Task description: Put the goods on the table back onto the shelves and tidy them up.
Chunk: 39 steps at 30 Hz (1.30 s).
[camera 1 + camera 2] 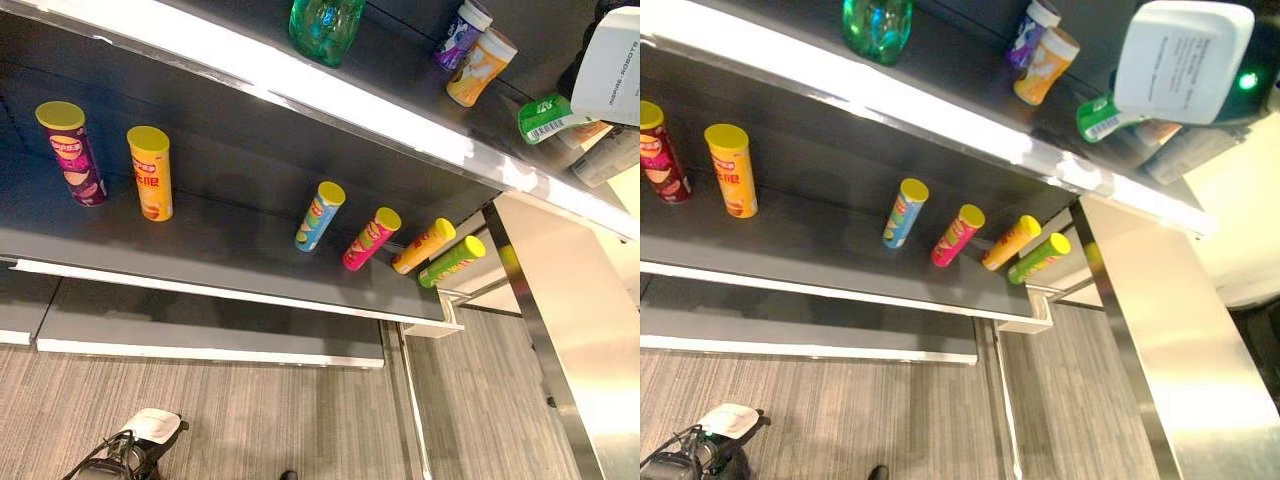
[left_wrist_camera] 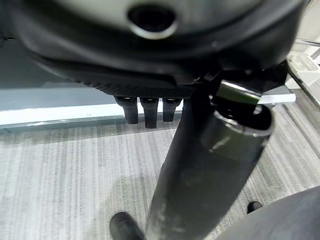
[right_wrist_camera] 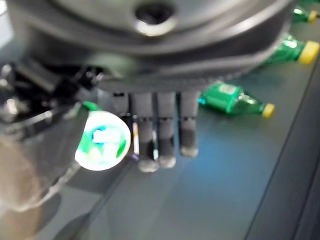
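Dark shelf (image 1: 220, 245) spanning the head views, six yellow-lidded crisp tubes (image 1: 150, 172) standing along it. At one o'clock on the upper shelf (image 1: 420, 75), right hand (image 3: 155, 125) curled round a green can (image 3: 102, 141). At seven o'clock, left hand (image 2: 145, 107) hanging relaxed, holding nothing.

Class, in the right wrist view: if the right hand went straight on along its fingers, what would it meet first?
Most likely the dark shelf board just past the right hand; the green bottle lies aside. Depth is unclear.
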### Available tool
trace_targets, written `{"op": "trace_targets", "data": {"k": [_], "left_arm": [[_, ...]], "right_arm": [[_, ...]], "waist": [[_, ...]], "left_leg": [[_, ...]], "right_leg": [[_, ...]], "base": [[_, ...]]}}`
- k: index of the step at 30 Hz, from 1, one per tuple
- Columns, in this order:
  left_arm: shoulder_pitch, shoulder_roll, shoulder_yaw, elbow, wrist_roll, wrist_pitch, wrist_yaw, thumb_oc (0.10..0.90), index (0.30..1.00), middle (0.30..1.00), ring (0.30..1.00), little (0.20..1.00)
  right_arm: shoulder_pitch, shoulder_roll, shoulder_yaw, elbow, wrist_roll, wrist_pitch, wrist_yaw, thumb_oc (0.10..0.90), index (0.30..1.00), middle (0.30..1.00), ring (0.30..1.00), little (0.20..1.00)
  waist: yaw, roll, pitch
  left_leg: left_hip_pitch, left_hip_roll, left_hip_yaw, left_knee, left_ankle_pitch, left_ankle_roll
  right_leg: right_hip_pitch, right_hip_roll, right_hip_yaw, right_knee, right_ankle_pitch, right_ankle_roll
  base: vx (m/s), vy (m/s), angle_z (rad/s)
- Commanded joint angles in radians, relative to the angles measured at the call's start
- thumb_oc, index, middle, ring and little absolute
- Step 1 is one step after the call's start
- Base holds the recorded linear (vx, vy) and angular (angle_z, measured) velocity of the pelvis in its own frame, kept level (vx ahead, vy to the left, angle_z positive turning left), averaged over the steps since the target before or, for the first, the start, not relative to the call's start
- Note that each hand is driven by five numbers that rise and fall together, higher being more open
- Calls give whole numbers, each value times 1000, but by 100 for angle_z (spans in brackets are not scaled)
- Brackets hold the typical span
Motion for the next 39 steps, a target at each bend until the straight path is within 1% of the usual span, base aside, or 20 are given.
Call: {"op": "trace_targets", "data": {"k": [1,3,6,7,8,10,11,13,15,16,17,18,21,23,24,25,26,28,33,39], "left_arm": [[-103,34,85,-60,-1,-22,47,800,900,900,900,900],[-107,45,87,-52,-8,-24,53,800,900,900,900,900],[-90,59,106,-44,-19,-29,56,800,900,900,900,900],[-84,68,114,-38,-18,-31,65,800,900,900,900,900],[-85,69,115,-38,-17,-32,66,800,900,900,900,900],[-94,81,130,-37,-28,-33,75,800,900,900,900,900],[-95,80,140,-31,-34,-30,83,800,900,900,900,900],[-110,59,163,-14,-52,-22,109,800,900,900,900,900],[-128,66,171,-2,-70,-18,124,800,900,900,900,900],[-138,67,186,19,-87,-11,136,800,900,900,900,900],[-135,72,192,22,-88,-13,139,800,900,900,900,900],[-134,101,203,24,-93,-18,146,800,900,900,900,900],[-134,112,212,37,-98,-9,152,800,900,900,900,900],[-107,91,230,43,-99,-7,148,800,900,900,900,900],[-108,85,233,51,-104,-4,145,800,900,900,900,900],[-118,85,229,48,-106,-5,145,800,900,900,900,900],[-117,85,229,49,-107,-5,145,800,900,900,900,900],[-132,84,214,44,-111,-8,145,800,900,900,900,900],[-130,72,206,30,-101,-10,144,800,900,900,900,900],[-125,56,191,44,-76,0,131,800,900,900,900,900]], "right_arm": [[-94,2,-106,235,48,73,48,400,300,300,300,300],[-78,2,-124,227,42,66,45,400,300,300,300,300],[-76,2,-119,237,38,58,46,400,300,300,300,300],[-79,2,-120,240,43,55,43,400,300,300,300,300],[-81,2,-119,241,43,55,43,400,300,300,300,300],[-77,2,-123,248,58,51,45,400,300,300,300,300],[-70,2,-130,252,68,45,48,400,300,300,300,300],[-40,2,-169,254,108,30,55,400,300,300,300,300],[-19,2,-211,273,119,32,59,400,300,300,300,300],[-3,2,-225,291,115,34,65,400,300,300,300,300],[0,2,-226,301,107,37,72,400,300,300,300,300],[6,2,-233,305,95,36,76,400,300,300,300,300],[15,2,-228,279,75,24,80,400,300,300,300,300],[29,2,-222,246,72,9,102,400,300,300,300,300],[36,2,-212,237,68,5,107,400,300,300,300,300],[44,2,-207,215,55,8,117,400,300,300,300,300],[46,2,-208,213,55,8,119,400,300,300,300,300],[56,2,-217,196,55,-3,130,400,300,300,300,300],[54,2,-196,162,53,-18,131,400,300,300,300,300],[42,2,-169,132,71,-43,135,400,300,300,300,300]], "waist": [[42,-35,21],[51,-33,32],[47,-37,31],[57,-43,41],[52,-41,37],[54,-47,42],[62,-49,49],[88,-33,69],[113,-42,88],[131,-48,93],[151,-51,101],[192,-69,113],[210,-84,114],[209,-85,89],[199,-91,75],[183,-105,57],[187,-108,55],[170,-110,35],[147,-109,10],[134,-107,3]], "left_leg": [[183,129,39,4,-88,-162],[176,123,36,-2,-85,-162],[174,119,35,-3,-95,-162],[162,116,46,5,-65,-162],[168,116,30,-2,-75,-162],[161,110,13,18,-87,-162],[151,106,19,44,-92,-162],[114,85,-44,89,-115,-156],[48,14,-130,69,-175,-120],[-4,-46,-179,28,-187,-100],[-53,-72,-194,22,-165,-93],[-192,-131,-232,45,-106,-81],[-222,-134,-222,52,-92,-71],[-166,-150,-193,26,-110,-47],[-144,-157,-184,17,-112,-40],[-110,-169,-156,-2,-121,-35],[-109,-171,-149,-2,-123,-33],[-71,-182,-126,-11,-142,-23],[-46,-196,-99,-14,-157,-8],[-57,-199,-98,-14,-168,-8]], "right_leg": [[-32,110,59,34,-25,-23],[-38,105,56,30,-20,-20],[-44,104,60,26,-18,-20],[-53,100,40,29,-6,-24],[-47,103,63,26,-17,-21],[-51,104,76,27,-17,-24],[-59,99,60,30,-6,-31],[-56,97,79,24,-13,-38],[-50,85,87,15,-15,-33],[-48,76,96,6,-9,-21],[-40,74,99,4,-8,-15],[-19,78,127,1,-17,-14],[10,93,159,2,-38,-12],[30,85,190,12,-48,-9],[32,76,199,22,-47,-9],[32,55,211,34,-35,1],[30,51,217,34,-36,3],[28,34,229,34,-21,12],[28,22,223,32,-2,24],[20,22,201,21,-2,30]], "base": [[90,12,6],[8,4,6],[-6,-15,3],[0,0,0],[-2,-35,-2],[8,-49,-1],[-47,-61,0],[-41,-54,-3],[14,20,7],[66,61,32],[115,50,25],[139,16,25],[156,16,0],[226,110,-60],[259,144,-26],[198,111,-17],[178,139,-22],[129,94,-31],[39,38,-14],[-18,4,0]]}}
